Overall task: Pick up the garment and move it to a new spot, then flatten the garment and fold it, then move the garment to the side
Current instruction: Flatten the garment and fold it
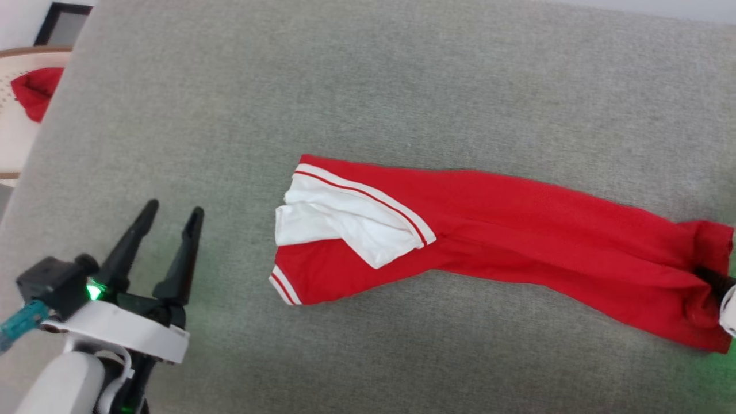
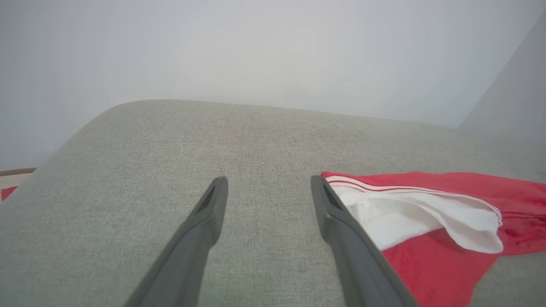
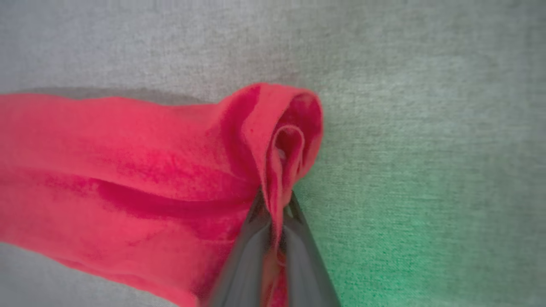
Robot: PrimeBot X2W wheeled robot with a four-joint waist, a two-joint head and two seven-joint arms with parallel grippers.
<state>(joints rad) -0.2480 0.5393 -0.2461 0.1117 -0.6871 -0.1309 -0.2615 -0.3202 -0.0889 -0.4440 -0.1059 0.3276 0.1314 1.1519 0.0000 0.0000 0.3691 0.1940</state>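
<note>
Left pincer [image 1: 175, 208] hovered with its two dark fingers spread apart over the grey upholstered surface [image 1: 368, 86], the one garment [image 1: 517, 230] lying near to its right, a white sleeve [image 1: 345, 221] with striped trim nearest it. Right pincer [image 3: 276, 200] was clamped together on a rolled red edge at the garment's far end. One other red cloth [image 1: 35, 92] lay beyond the surface's edge, ahead and left of the left pincer.

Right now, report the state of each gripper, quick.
Left gripper: open, holding nothing.
Right gripper: shut on one end of the red soft-fabric T-shirt with white short sleeves.
</note>
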